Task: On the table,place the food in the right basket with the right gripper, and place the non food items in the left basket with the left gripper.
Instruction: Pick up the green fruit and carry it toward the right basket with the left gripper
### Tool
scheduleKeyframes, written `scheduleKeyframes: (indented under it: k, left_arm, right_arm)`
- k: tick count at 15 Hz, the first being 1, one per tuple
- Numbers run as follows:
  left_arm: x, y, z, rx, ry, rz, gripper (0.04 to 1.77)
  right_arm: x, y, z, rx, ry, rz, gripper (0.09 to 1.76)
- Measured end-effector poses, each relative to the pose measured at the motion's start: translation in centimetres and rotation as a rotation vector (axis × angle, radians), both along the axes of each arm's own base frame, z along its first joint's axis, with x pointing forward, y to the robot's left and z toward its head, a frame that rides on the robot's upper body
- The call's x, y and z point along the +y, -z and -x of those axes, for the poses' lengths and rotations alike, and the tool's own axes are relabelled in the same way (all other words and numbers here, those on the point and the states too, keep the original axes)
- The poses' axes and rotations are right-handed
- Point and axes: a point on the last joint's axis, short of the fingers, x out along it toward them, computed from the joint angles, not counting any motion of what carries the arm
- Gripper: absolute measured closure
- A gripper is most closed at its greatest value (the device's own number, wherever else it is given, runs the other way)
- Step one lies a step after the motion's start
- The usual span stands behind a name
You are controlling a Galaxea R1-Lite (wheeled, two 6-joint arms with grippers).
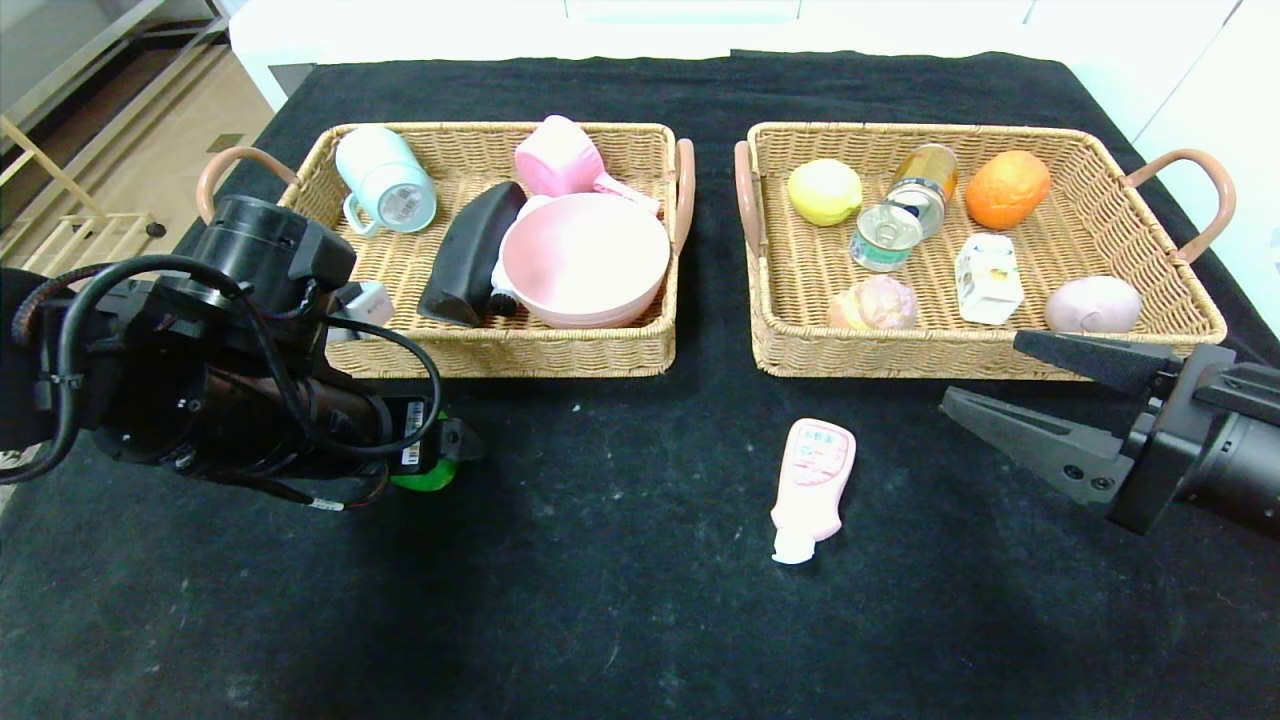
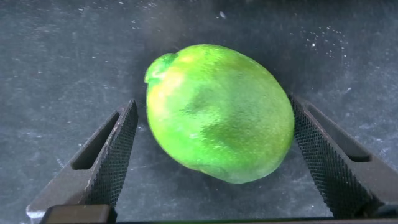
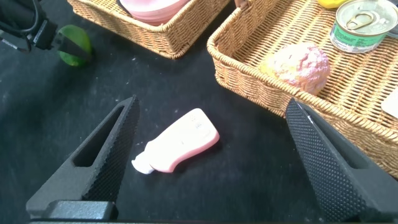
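A green lemon-shaped fruit [image 1: 427, 478] [image 2: 217, 112] lies on the table [image 1: 640, 620] in front of the left basket [image 1: 500, 352]. My left gripper [image 1: 462, 442] [image 2: 211, 109] is open, with one jaw on each side of the fruit. A pink squeeze bottle [image 1: 812, 482] [image 3: 183, 140] with a white cap lies flat in front of the right basket [image 1: 900, 362]. My right gripper [image 1: 982, 368] [image 3: 211, 102] hovers open to the right of the bottle, near that basket's front rim, holding nothing.
The left basket holds a light blue mug [image 1: 385, 185], a pink bowl [image 1: 585, 258], a pink scoop [image 1: 560, 155] and a black item [image 1: 470, 255]. The right basket holds an orange, a white carton [image 1: 988, 278], a tin can [image 1: 885, 235] and other food.
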Motion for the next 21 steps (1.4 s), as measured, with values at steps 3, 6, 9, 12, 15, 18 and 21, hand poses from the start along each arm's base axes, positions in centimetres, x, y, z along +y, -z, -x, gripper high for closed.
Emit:
scheduleKeyframes:
  k: [3, 6, 9, 12, 15, 18, 21]
  left_arm:
    - [-0.1, 0.1, -0.2, 0.004, 0.000, -0.001, 0.46]
    - [-0.1, 0.3, -0.3, 0.008, -0.001, -0.002, 0.61]
    - [-0.1, 0.4, -0.4, 0.011, -0.001, -0.002, 0.62]
    - [-0.2, 0.5, -0.4, 0.013, -0.001, -0.005, 0.63]
    - [-0.2, 0.2, -0.2, 0.006, 0.008, -0.008, 0.63]
    - [-1.0, -1.0, 1.4, -0.029, 0.057, 0.003, 0.63]
    - [-3.1, -2.1, 3.6, -0.074, 0.161, 0.024, 0.64]
  right_arm:
    - [0.0, 0.0, 0.0, 0.000, 0.000, 0.000, 0.14]
    - [0.0, 0.0, 0.0, 0.000, 0.000, 0.000, 0.14]
    - [0.0, 0.0, 0.0, 0.000, 0.000, 0.000, 0.14]
    - [0.0, 0.0, 0.0, 0.000, 0.000, 0.000, 0.14]
    - [-0.1, 0.0, 0.0, 0.000, 0.005, 0.000, 0.14]
    - [-0.1, 0.1, 0.0, 0.004, 0.003, 0.002, 0.14]
    - [-0.1, 0.1, 0.0, 0.005, 0.002, 0.003, 0.14]
